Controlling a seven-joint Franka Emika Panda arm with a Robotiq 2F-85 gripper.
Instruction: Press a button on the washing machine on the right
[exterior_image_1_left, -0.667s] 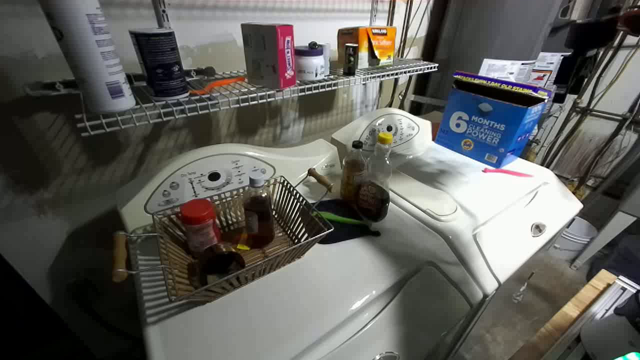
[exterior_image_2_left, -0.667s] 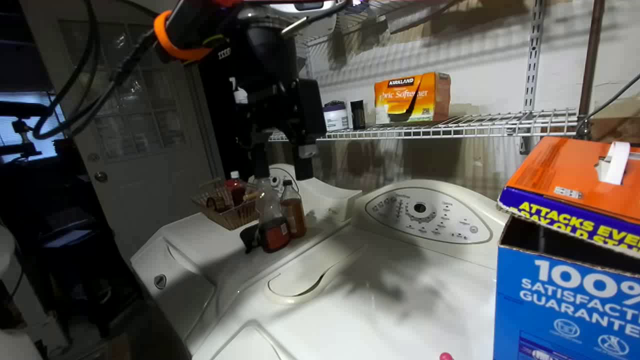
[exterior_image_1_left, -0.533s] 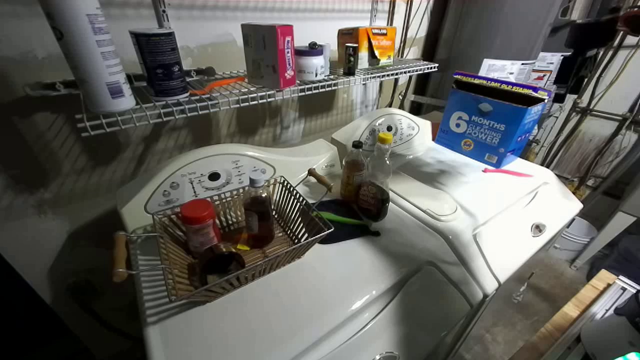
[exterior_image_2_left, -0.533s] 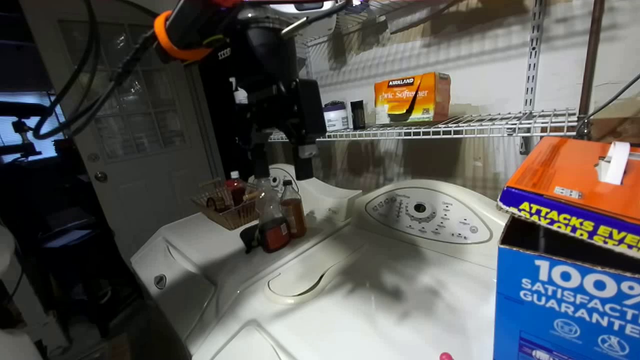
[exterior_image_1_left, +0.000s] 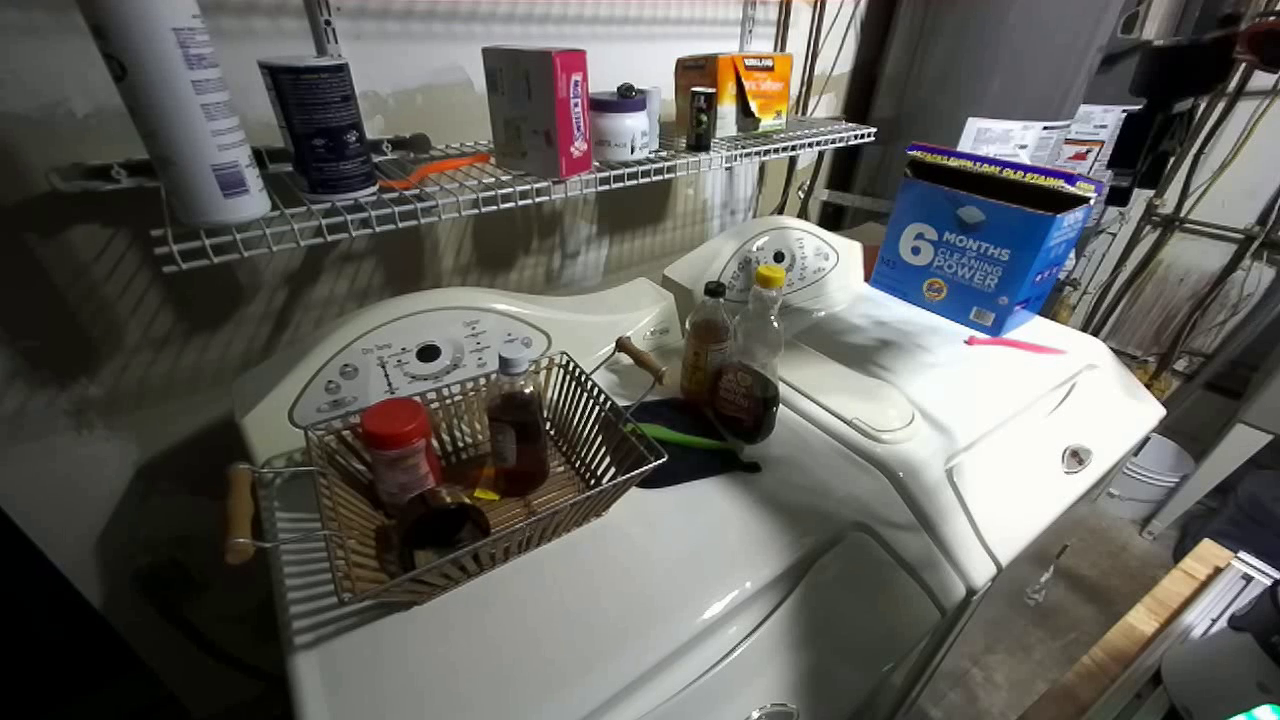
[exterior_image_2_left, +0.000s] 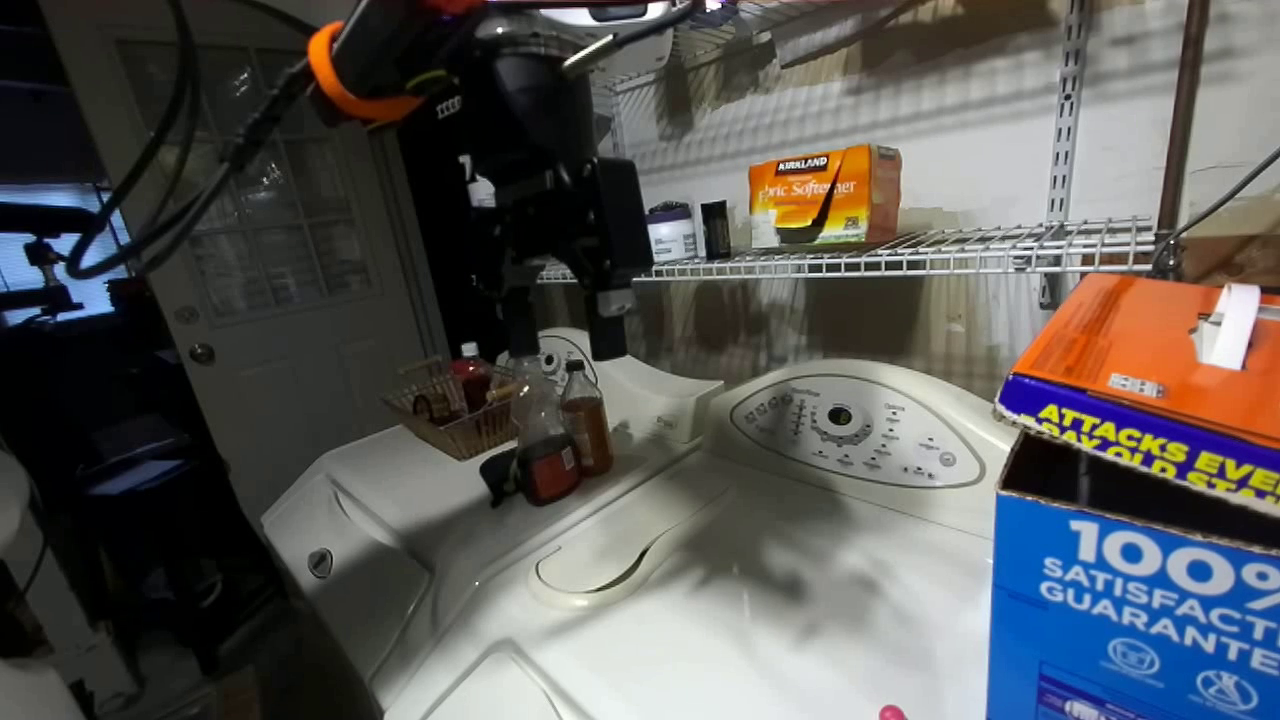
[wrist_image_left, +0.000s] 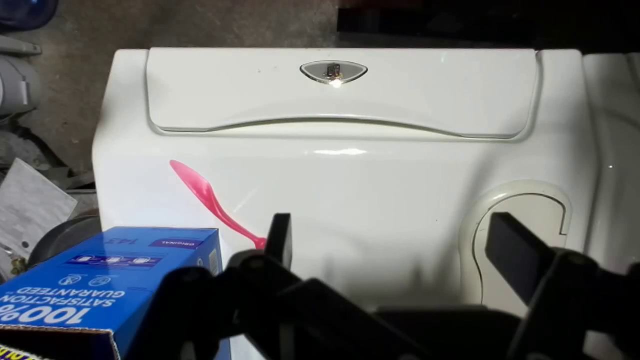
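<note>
The washing machine (exterior_image_2_left: 820, 600) is the white machine beside the blue box, with a smooth white lid. It also shows in an exterior view (exterior_image_1_left: 890, 320) and fills most of the wrist view (wrist_image_left: 350, 190). Its rounded console carries an oval panel (exterior_image_2_left: 900, 455) with a round knob (exterior_image_2_left: 840, 418) and small buttons; the panel also shows in an exterior view (exterior_image_1_left: 800, 250). The console is out of the wrist view. My gripper (exterior_image_2_left: 564, 345) is open and empty, pointing down above the machines, left of the console. In the wrist view the open fingers (wrist_image_left: 390, 240) hang above the lid, touching nothing.
A blue detergent box (exterior_image_2_left: 1120, 600) stands on the machine beside the console. A pink utensil (wrist_image_left: 205, 195) lies on the lid. Two syrup bottles (exterior_image_1_left: 748, 390) and a wire basket (exterior_image_1_left: 560, 520) stand on the other machine (exterior_image_1_left: 480, 640). A wire shelf (exterior_image_2_left: 950, 255) runs above.
</note>
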